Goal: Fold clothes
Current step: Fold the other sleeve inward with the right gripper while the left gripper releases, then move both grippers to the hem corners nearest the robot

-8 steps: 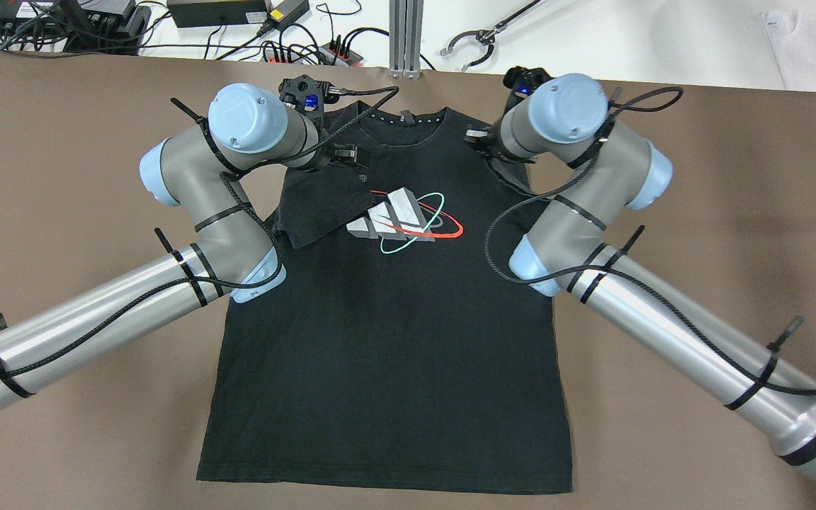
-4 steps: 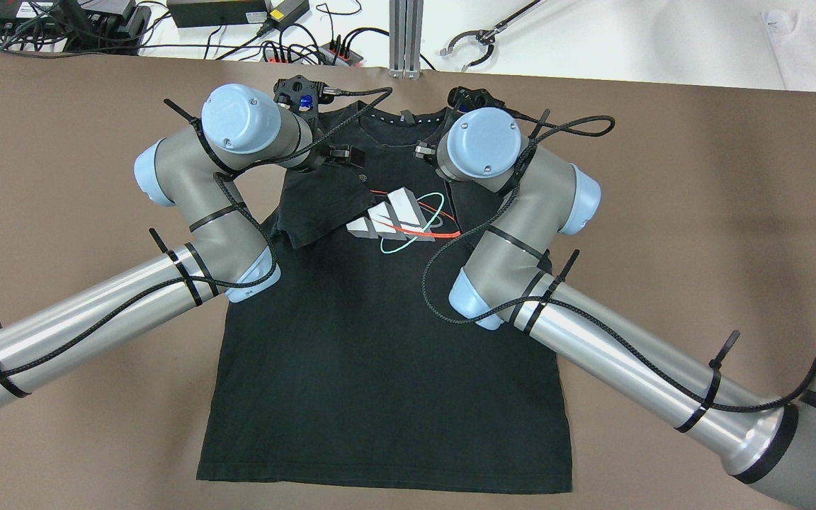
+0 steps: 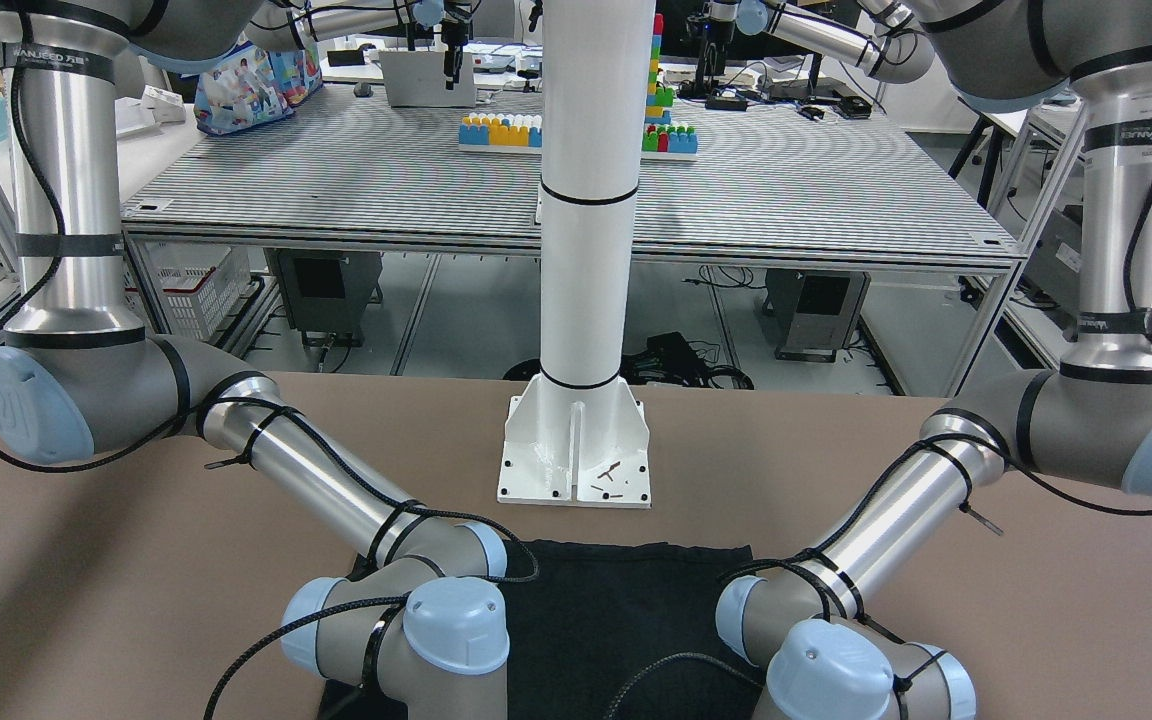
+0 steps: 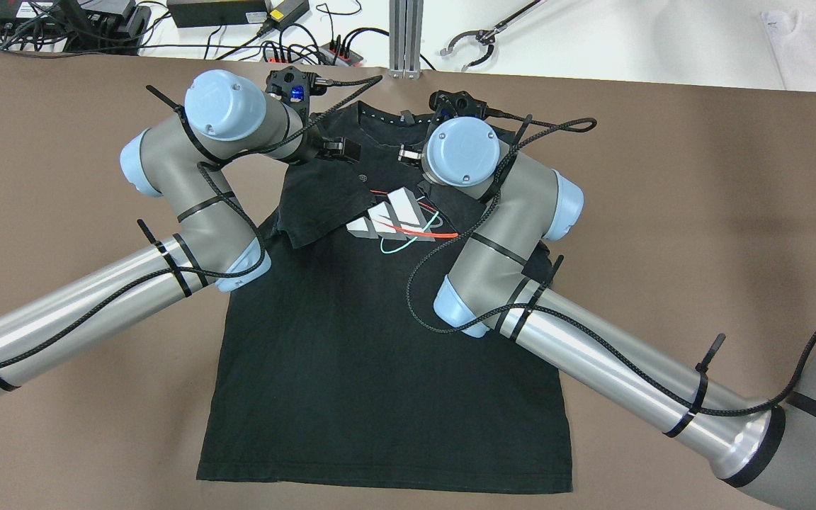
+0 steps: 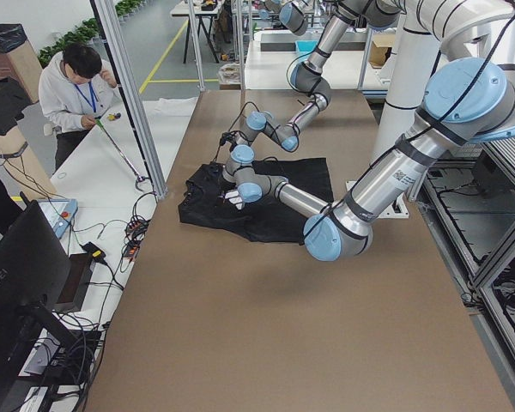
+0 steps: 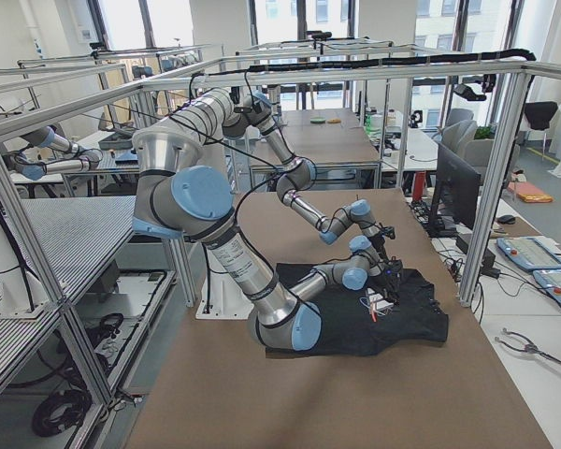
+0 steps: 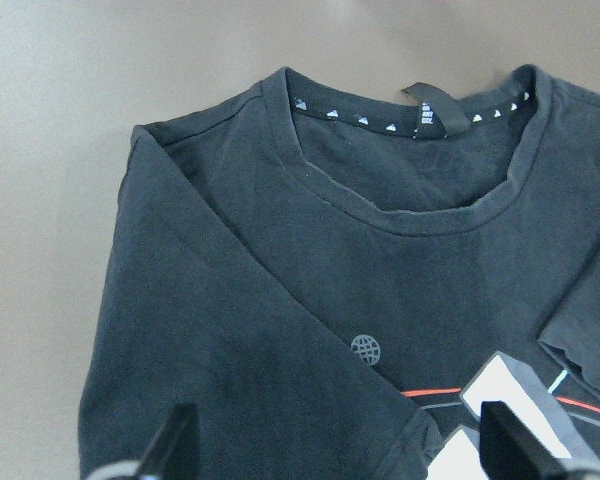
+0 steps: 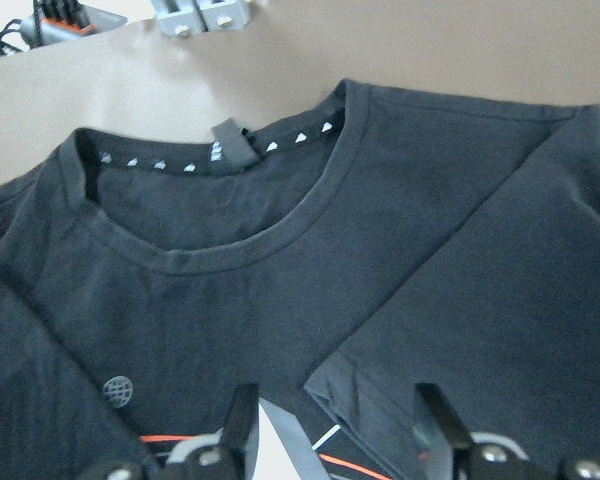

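The clothes are one black T-shirt (image 4: 380, 368) with a grey, red and teal chest print, lying flat on the brown table, collar at the far edge. Its left sleeve (image 4: 309, 205) is folded in over the chest. The right sleeve (image 8: 500, 290) is folded in too, its hem lying beside the print. My left gripper (image 7: 335, 450) hovers open over the left shoulder, below the collar (image 7: 400, 215), with nothing between its fingers. My right gripper (image 8: 335, 430) stands open above the right sleeve's hem corner. In the overhead view the left gripper (image 4: 341, 150) and right gripper (image 4: 408, 152) face each other just below the neckline.
A white pillar's base plate (image 3: 576, 450) stands on the table by the shirt's bottom hem. Cables and power strips (image 4: 295, 49), a grabber tool (image 4: 479, 39) and a white cloth (image 4: 812, 42) lie on the white bench beyond the collar. A person (image 5: 77, 86) sits there.
My right arm has swung left across the shirt, from its right shoulder to beside the collar, and the right sleeve now lies folded inward. The left arm drifted slightly left and away.
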